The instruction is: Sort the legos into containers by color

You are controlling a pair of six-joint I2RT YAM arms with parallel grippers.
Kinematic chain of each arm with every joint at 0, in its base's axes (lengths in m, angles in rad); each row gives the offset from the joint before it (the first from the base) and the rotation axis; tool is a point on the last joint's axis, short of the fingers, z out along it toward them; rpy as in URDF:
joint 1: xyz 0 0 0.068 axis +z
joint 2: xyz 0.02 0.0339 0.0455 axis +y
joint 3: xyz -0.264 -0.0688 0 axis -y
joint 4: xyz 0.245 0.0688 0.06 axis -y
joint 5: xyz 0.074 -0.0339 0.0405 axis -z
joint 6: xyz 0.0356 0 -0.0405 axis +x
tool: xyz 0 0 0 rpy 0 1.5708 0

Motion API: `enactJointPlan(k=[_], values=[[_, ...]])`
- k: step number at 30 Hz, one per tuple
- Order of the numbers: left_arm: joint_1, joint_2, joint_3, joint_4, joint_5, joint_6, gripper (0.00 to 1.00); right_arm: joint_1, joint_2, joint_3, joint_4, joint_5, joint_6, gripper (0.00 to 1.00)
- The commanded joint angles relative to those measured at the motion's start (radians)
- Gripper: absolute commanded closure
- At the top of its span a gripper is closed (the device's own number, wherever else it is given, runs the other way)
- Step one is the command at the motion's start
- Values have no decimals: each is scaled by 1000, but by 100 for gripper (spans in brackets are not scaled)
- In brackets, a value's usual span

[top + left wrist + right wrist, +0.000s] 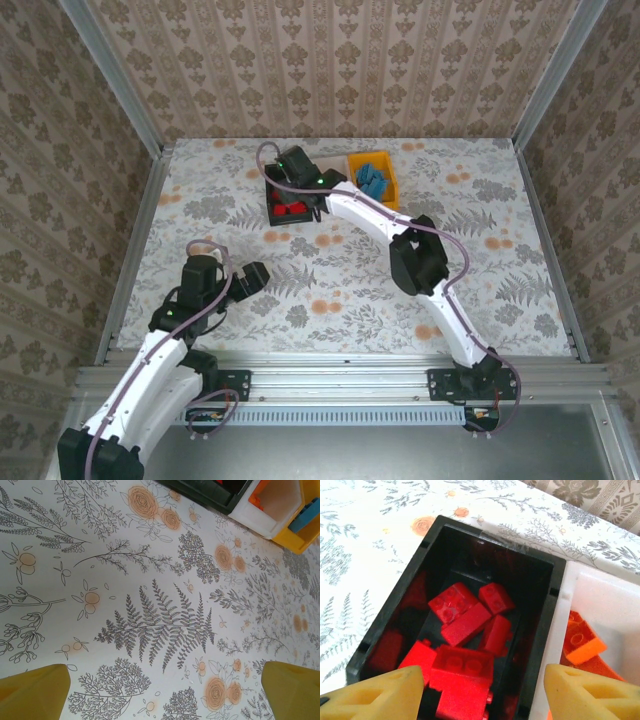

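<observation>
As they overlap, roughly seven red legos (465, 625)

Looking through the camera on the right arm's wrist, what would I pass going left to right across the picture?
Flowered white tablecloth → black rectangular plastic bin → pile of red plastic lego bricks → white plastic bin → orange plastic lego bricks.

red legos (465, 625): glossy plastic | black bin (470, 555): shiny plastic | tbl cover (150, 555): matt
</observation>
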Motion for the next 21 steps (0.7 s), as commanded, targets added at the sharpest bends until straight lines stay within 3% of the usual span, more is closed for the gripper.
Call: enactJointPlan(k=[1, 5, 6, 7, 10, 13, 15, 17, 18, 20, 21], values=[[7, -8, 37, -31, 19, 42, 0, 30, -209, -177, 71, -31, 18, 32], [7, -28, 152, -144, -56, 72, 0, 89, -519, -547, 269, -16, 15, 22], [7, -48, 191, -156, -77, 80, 0, 114, -609, -667, 337, -4, 0, 14], [7, -71, 218, -156, -103, 88, 0, 137, -709, -773, 402, 11, -14, 0], [1, -147, 248, -90, -260, 95, 0, 190, -907, -1008, 493, 98, -87, 0], [-5, -198, 156, 159, -462, 86, 0, 258, -1008, -1165, 588, 301, -207, 0], [-10, -177, 83, 359, -530, 223, 0, 250, -1008, -1220, 594, 368, -318, 0], [-15, -113, 73, 392, -678, 307, 0, 213, -990, -1220, 555, 503, -316, 0], [-13, -69, 68, 424, -733, 359, 0, 169, -990, -1219, 494, 502, -304, 0], [-4, 5, 6, 619, -680, 565, 0, 51, -1014, -1247, 413, 371, -258, 0], [-3, 43, -47, 751, -664, 660, 0, -4, -1046, -1297, 463, 340, -245, 0]])
